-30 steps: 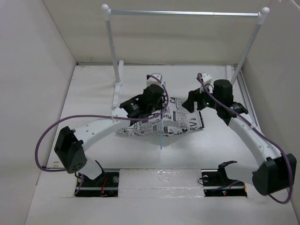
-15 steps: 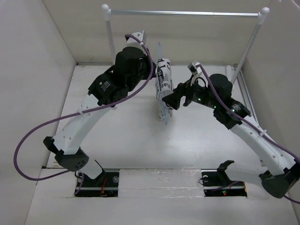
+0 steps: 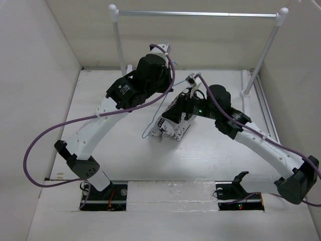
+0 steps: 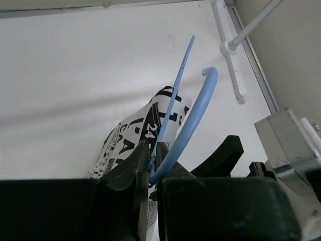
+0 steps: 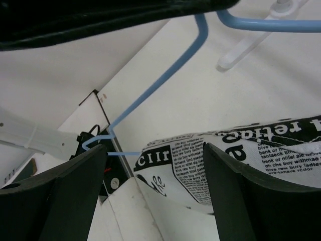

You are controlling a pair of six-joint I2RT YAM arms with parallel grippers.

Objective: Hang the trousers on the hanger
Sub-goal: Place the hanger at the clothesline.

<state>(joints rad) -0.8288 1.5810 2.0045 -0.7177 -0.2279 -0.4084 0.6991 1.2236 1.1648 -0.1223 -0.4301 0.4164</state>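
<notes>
The trousers (image 3: 173, 125), white with black newsprint, hang bunched over the lower bar of the pale blue wire hanger (image 3: 149, 128) at the table's middle. My left gripper (image 3: 169, 93) is shut on the hanger's neck; in the left wrist view the jaws pinch the wire (image 4: 150, 161) just below the hook (image 4: 203, 103), with the trousers (image 4: 131, 138) beneath. My right gripper (image 3: 183, 108) is open beside the trousers. In the right wrist view its fingers (image 5: 60, 193) stand wide apart with the cloth (image 5: 220, 150) between them, and the hanger wire (image 5: 150, 93) runs above.
The white-posted rack with a silver rail (image 3: 195, 14) stands at the back; its feet show in the left wrist view (image 4: 233, 50) and the right wrist view (image 5: 251, 45). White walls close in on the left, right and back.
My left gripper lifted the hanger with the trousers off the table, where they lay spread, then tilted it down. My right gripper moved left to the trousers.
</notes>
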